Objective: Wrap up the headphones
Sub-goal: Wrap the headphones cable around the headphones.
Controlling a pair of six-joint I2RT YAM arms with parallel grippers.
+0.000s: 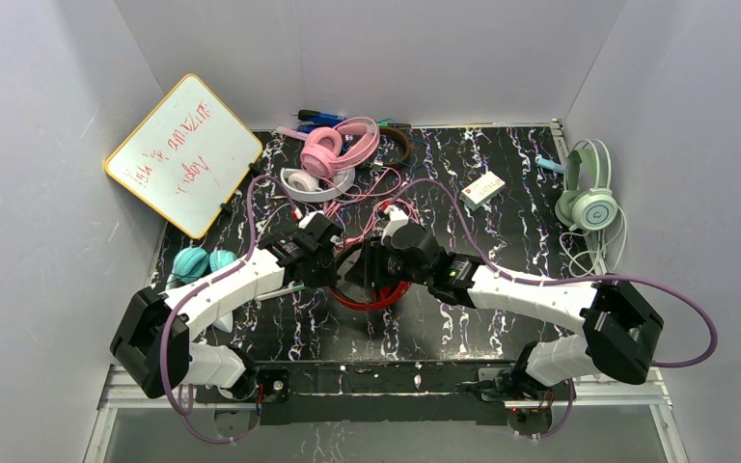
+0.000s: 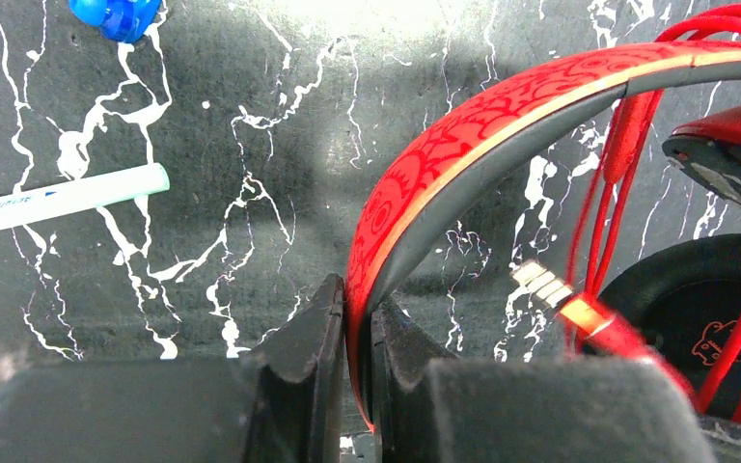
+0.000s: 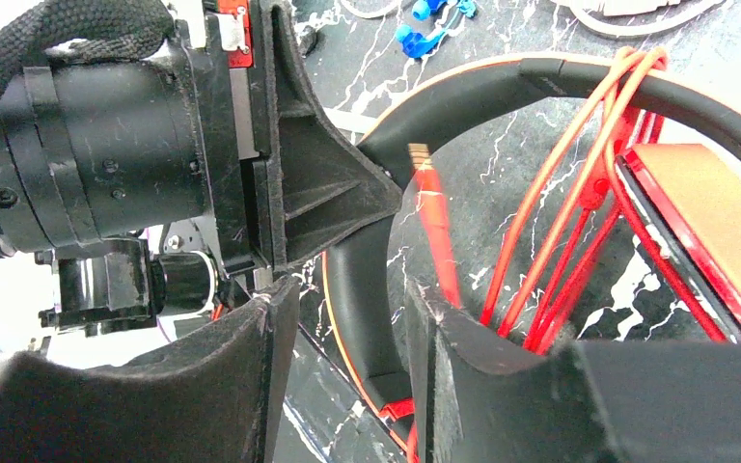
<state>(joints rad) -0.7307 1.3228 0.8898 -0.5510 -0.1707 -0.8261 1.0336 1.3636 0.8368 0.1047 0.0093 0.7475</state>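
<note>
Red headphones at middle of worktop, between both arms. Left fingers clamped tight on headband. Right fingers parted, above headband beside loose plug, gripping nothing. Cord looped several times over band. Next, probably: pinch cord just behind plug, hold tension, tuck end under loops; left clamp steady.
</note>
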